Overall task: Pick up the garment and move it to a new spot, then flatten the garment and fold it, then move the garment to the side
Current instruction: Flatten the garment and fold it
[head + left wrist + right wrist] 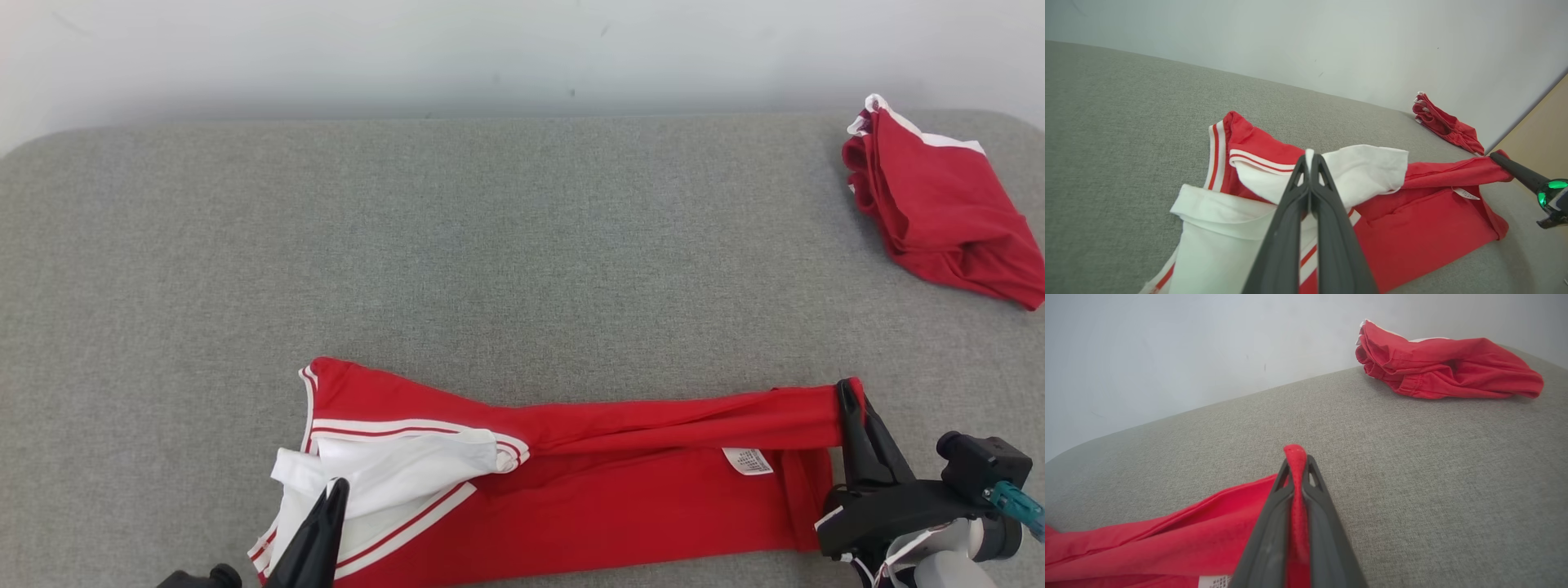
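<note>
Red-and-white garment [620,498] lies across lower centre of grey surface [490,245]; left gripper [336,488], lower left, pinches its white part; right gripper [845,392], lower right, pinches its red edge; red bundle [939,204] upper right.

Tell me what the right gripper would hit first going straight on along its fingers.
Probably the bare grey surface just ahead of the right gripper, which is shut on the garment. The folded red bundle lies off that line. Depth is unclear.
</note>
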